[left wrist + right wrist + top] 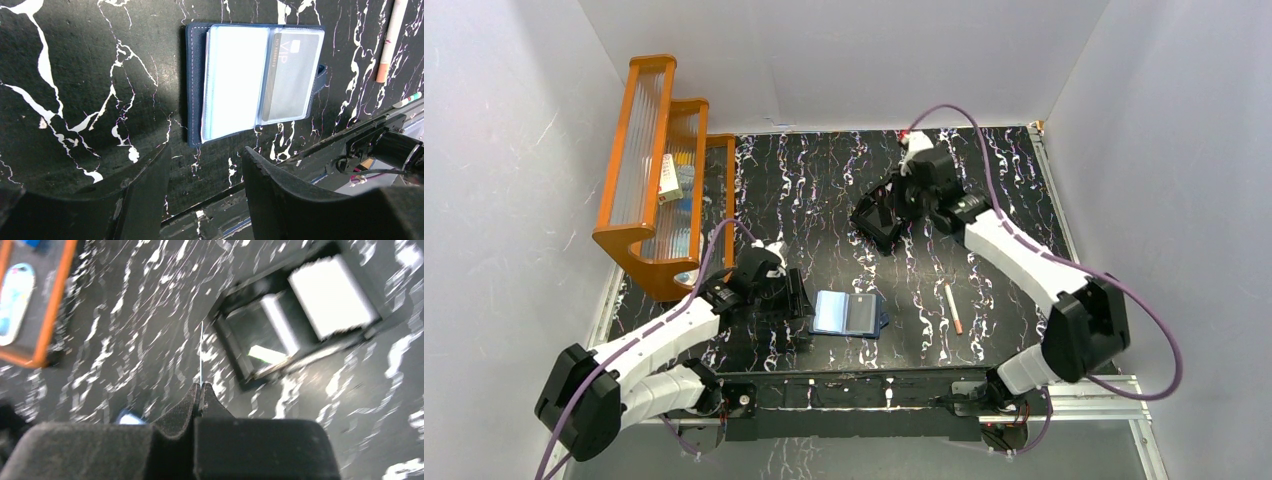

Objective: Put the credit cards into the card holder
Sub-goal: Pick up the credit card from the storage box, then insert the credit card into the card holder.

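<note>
My right gripper (200, 390) is pinched tight on a thin white credit card (201, 350). I see the card only edge-on, as a pale sliver standing up from between my fingertips. The gripper hangs over the far part of the black white-veined marbled table (814, 190), with the card's top edge just beside a corner of the black open-top rectangular box (240, 365). More flat white cards (332, 295) lie inside the box.

The navy-blue folding card holder (849, 313) lies spread open near the table's front edge, well apart from that gripper and its card. One of its clear sleeves already holds a grey card marked VIP (292, 75).

My left gripper (206, 165) is beside the card holder's left edge, with its jaws spread and nothing between them. From its wrist camera the open card holder lies just beyond the fingertips.

A thin pale pencil-like stick (954, 308) lies to the right of the card holder, apart from it. An orange stepped rack (664, 170) stands at the table's left side.
</note>
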You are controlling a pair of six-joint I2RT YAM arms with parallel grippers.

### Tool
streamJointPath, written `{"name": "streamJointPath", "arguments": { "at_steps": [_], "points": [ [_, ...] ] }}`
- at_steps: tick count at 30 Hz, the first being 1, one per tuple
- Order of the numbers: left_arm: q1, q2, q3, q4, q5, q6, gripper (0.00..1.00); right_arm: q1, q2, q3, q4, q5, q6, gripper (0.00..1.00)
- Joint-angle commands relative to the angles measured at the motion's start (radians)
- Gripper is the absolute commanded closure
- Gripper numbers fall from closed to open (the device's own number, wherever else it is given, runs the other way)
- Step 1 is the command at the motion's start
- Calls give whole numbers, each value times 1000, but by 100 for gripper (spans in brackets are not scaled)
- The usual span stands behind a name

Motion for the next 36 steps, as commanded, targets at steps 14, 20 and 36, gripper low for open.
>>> {"name": "streamJointPath", "arguments": {
  "at_steps": [14,20,36],
  "points": [
    [9,102,-55,139,80,-34,50,208,-228,-548,362,-196,751,100],
    [9,133,-61,153,63,-19,52,259,-166,-586,432,-181,749,100],
    [9,180,-55,155,79,8,71,256,-155,-664,425,-157,715,100]
  ]
}}
